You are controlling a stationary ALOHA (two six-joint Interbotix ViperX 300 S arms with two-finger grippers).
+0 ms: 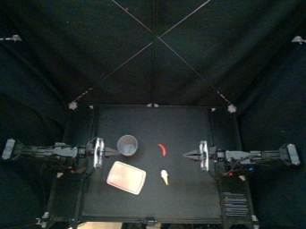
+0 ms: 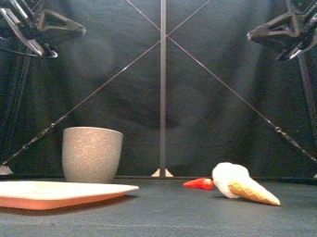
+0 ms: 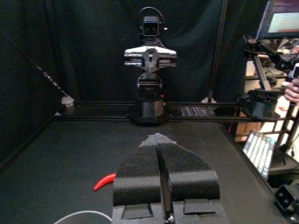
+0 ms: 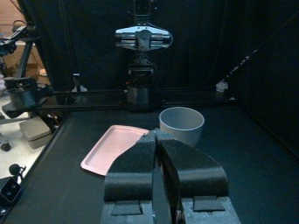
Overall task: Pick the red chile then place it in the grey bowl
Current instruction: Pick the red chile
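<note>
We see the chile (image 1: 163, 148), small and red, lying flat on the black table (image 1: 191, 192) near its middle, with nothing gripping it. Just to its left, apart from it, the grey cup (image 1: 128, 143) stands upright with its mouth open to the top. Nearer the table's front edge than the chile, and apart from it, a cone toy (image 1: 165, 177) with a white top and a tan point lies on its side. From table height the chile shows low beside this toy's left side. To the left of the cone toy, in front of the cup, a flat pink tray (image 1: 127, 177) rests on the table, turned a little askew, with nothing on it. The left gripper (image 1: 100, 154) comes in from the left and hangs to the left of the cup, raised above the table. In its wrist view its two fingers are pressed together with only a thin seam between them, holding nothing, and the chile shows just beside them. The right gripper (image 1: 189, 156) comes in from the right and hangs to the right of the chile, near it and also raised. Its fingers are likewise pressed together on nothing, and they point toward the cup and the tray.
</note>
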